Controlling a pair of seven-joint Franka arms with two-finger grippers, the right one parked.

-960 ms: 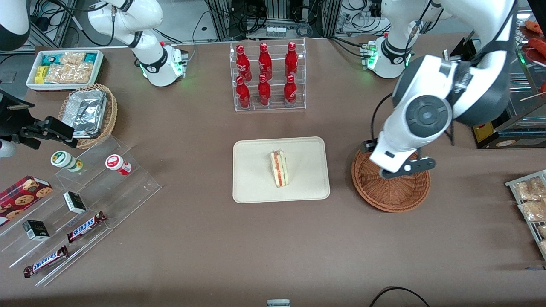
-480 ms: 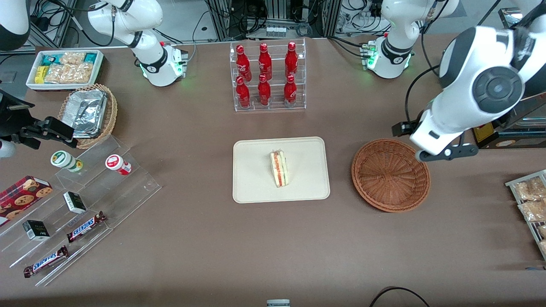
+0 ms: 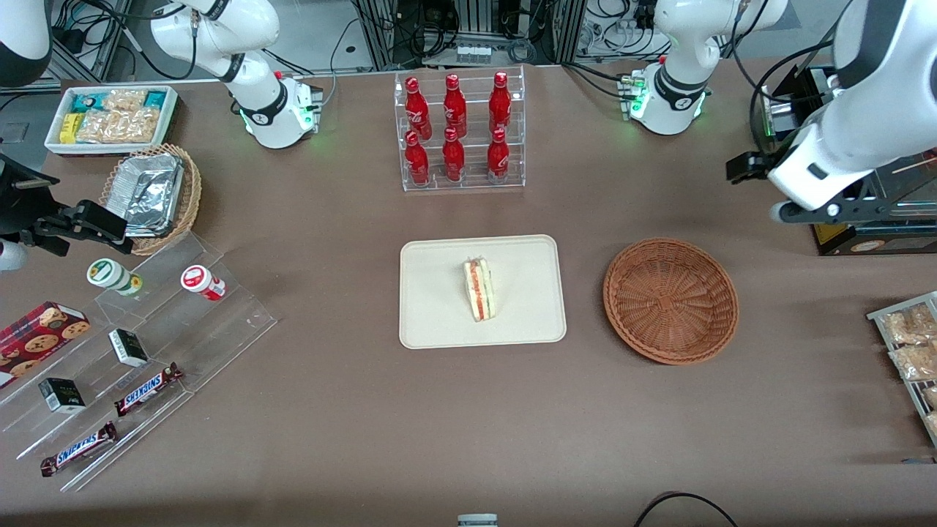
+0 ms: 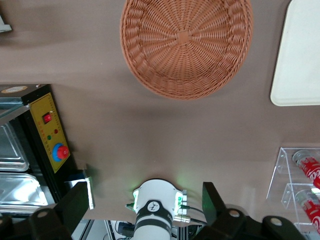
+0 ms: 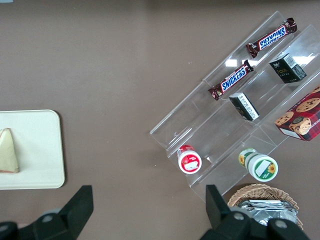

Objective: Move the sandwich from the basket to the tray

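The sandwich [image 3: 479, 289], a pale wedge with red and green layers at its edge, lies on the cream tray [image 3: 432, 293] at the table's middle; the right wrist view catches the sandwich [image 5: 9, 150] on the tray [image 5: 40, 150] too. The reddish-brown basket [image 3: 670, 300] stands beside the tray toward the working arm's end, with nothing in it. My gripper [image 3: 812, 208] hangs high, farther from the front camera than the basket and nearer the table's end. In the left wrist view the gripper [image 4: 146, 192] is open and holds nothing, with the basket [image 4: 186, 45] and a tray corner [image 4: 300, 60] below.
A black appliance with a red button [image 4: 50, 135] stands close to my gripper. A clear rack of red bottles [image 3: 457, 132] sits farther back than the tray. Snack packets [image 3: 908, 344] lie at the working arm's end. A stepped acrylic stand [image 3: 132, 344] and a foil-tray basket [image 3: 150, 194] are toward the parked arm's end.
My gripper has left the space over the basket, rising and moving toward the working arm's end, farther from the front camera. The whole basket now shows. The sandwich has not moved.
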